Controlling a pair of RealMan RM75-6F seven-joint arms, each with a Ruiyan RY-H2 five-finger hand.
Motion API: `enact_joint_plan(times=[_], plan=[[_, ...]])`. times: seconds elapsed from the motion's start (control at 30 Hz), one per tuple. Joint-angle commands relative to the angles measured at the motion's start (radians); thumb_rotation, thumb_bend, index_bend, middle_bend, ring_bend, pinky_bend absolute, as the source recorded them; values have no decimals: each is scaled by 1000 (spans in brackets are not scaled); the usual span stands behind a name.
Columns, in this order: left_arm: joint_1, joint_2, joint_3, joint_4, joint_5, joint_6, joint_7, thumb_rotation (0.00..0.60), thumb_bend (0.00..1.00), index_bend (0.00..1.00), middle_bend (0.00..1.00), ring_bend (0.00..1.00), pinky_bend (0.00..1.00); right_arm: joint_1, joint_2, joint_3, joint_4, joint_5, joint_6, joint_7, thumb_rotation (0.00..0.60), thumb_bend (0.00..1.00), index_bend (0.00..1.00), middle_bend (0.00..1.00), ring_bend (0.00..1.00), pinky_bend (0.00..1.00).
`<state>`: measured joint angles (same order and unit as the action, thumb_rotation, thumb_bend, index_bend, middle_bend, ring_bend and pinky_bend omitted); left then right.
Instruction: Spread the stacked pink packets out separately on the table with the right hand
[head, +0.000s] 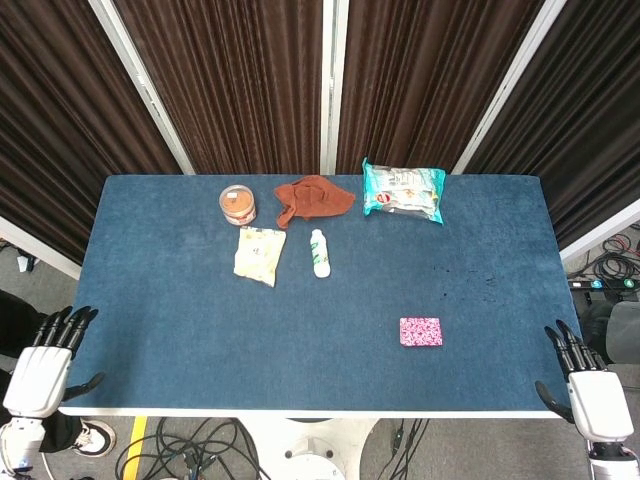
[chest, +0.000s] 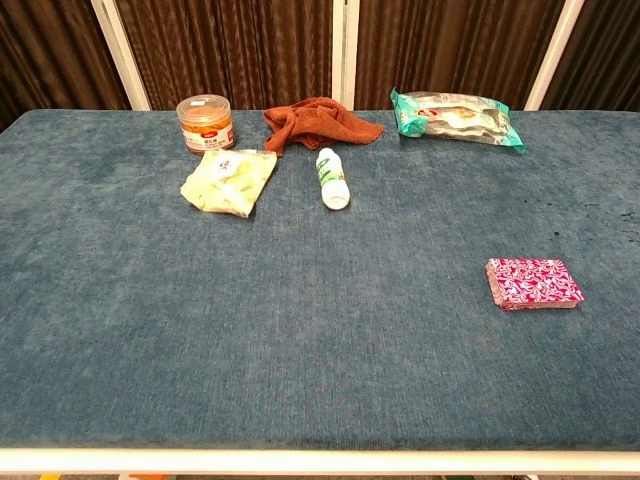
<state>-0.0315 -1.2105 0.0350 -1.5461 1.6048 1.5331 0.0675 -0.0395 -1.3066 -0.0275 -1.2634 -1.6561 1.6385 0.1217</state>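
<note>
The stack of pink packets (head: 421, 331) (chest: 533, 283) lies flat on the blue table (head: 200, 310), right of the middle and near the front. My right hand (head: 588, 387) hangs off the table's front right corner, fingers apart and empty, well to the right of the stack. Off the front left corner my left hand (head: 42, 365) is likewise empty with its fingers spread. Neither hand shows in the chest view.
Along the back stand an orange-lidded tub (head: 238, 205), a rust-brown cloth (head: 312, 198) and a teal snack bag (head: 403, 190). A yellow pouch (head: 260, 254) and a small white bottle (head: 319, 253) lie in front of them. Cables run under the table's front edge.
</note>
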Motion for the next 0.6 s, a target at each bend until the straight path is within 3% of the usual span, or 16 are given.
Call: enact_joint_plan(times=[0.03,0.13,0.2,0.3,0.4,0.5,0.6], plan=[[1,-2,1,2,0,-1,-1,600,130,85,76,0,106,1,-7,3,11,-18,27,1,600,202,17,110,472,580],[0,-1,-1,2,-1,0,-3,600,129,85,76,0,106,3,-12,8,17,-27,42,7,600,202,129,202,533,612],[-1,1,-1,-1,-1,0,-5,600,129,85,76,0,106,4,-15,11,17,-31,50,4,600,204,274,286,586,648],[1,1,1,1,5,4,-3,600,129,85,76,0,106,10,-12,7,1,-37,41,-15,600,213,437,398,710,767],[2,-1,1,2,3,5,-7,600,129,85,76,0,106,16,-2,4,-27,-30,16,-25,600,232,517,454,838,901],[2,2,0,0,6,8,-7,600,129,85,76,0,106,26,20,-2,-70,-9,-35,-52,600,237,508,454,879,932],[1,4,0,1,3,4,-12,600,129,85,76,0,106,43,48,-9,-124,11,-99,-98,600,190,358,342,876,932]])
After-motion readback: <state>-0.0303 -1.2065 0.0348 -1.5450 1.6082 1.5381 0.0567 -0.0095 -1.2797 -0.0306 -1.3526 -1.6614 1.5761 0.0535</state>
